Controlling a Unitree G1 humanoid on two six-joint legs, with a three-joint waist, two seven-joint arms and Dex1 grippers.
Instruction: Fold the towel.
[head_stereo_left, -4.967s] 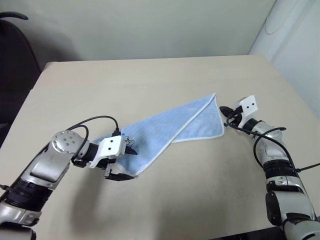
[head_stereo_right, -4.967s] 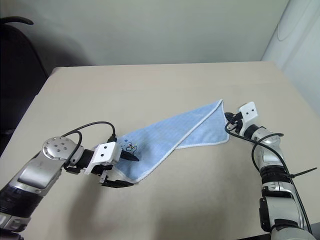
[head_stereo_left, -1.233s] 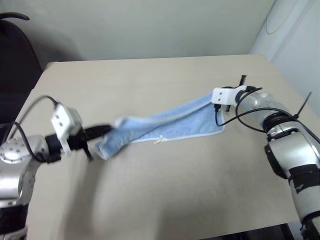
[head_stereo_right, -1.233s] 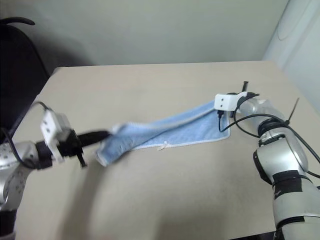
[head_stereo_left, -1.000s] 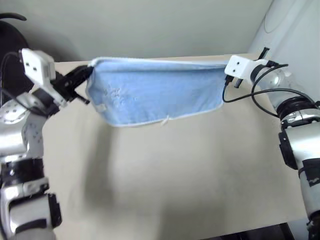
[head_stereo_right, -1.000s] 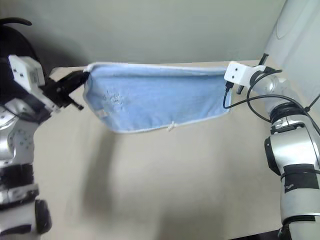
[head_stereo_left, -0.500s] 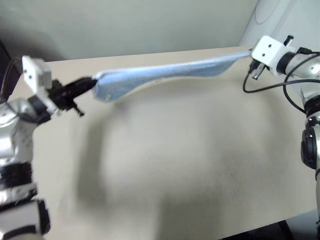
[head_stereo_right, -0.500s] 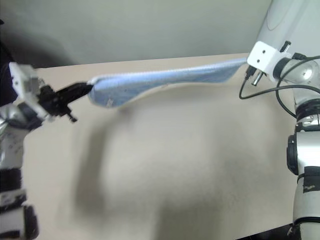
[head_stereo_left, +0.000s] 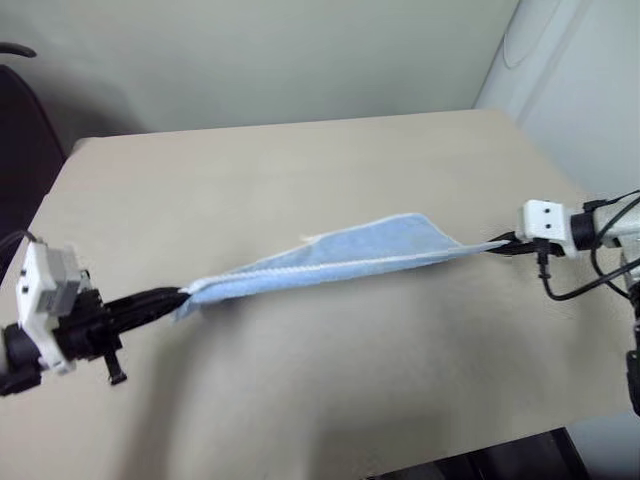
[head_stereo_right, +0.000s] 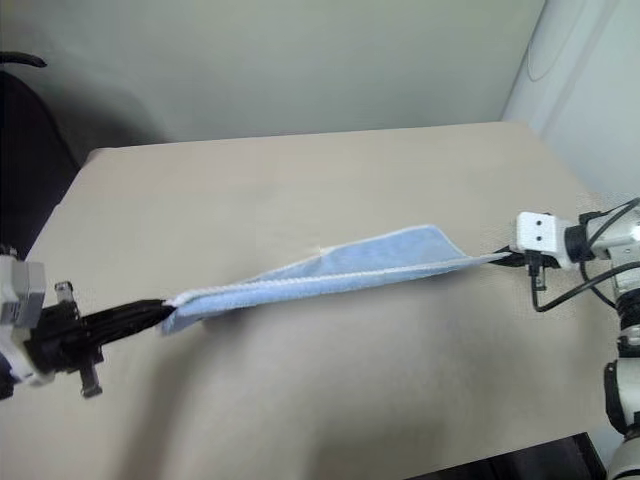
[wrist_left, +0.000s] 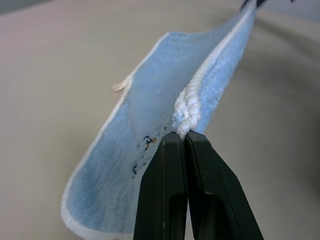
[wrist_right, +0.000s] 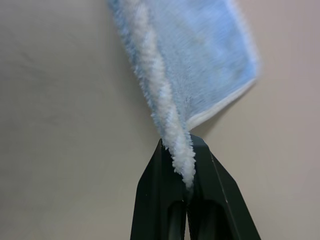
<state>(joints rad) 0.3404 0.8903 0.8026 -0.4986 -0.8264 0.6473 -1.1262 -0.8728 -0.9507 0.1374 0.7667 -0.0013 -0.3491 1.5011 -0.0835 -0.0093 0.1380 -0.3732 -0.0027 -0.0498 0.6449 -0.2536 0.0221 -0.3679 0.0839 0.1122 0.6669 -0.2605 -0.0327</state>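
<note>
The light-blue towel (head_stereo_left: 340, 255) with white edging is stretched in a long band across the middle of the table, held at both ends. My left gripper (head_stereo_left: 178, 294) is shut on its left end near the table's front left; the left wrist view shows the bunched white hem (wrist_left: 187, 112) pinched between the black fingers and a small dark logo (wrist_left: 145, 145) on the cloth. At the right edge my right gripper (head_stereo_left: 503, 243) is shut on the other end; the white edging (wrist_right: 170, 135) runs into its closed fingers. The towel's far edge droops onto the tabletop.
The beige table (head_stereo_left: 300, 170) has a dark chair (head_stereo_left: 20, 140) beyond its left side and a white wall panel (head_stereo_left: 580, 90) at the right. The table's front edge (head_stereo_left: 470, 455) lies well nearer to me than the grippers.
Both grippers came down and back toward me with the towel. One second ago it hung spread high between them; now it is pulled taut low over the table. The camera view shifted too.
</note>
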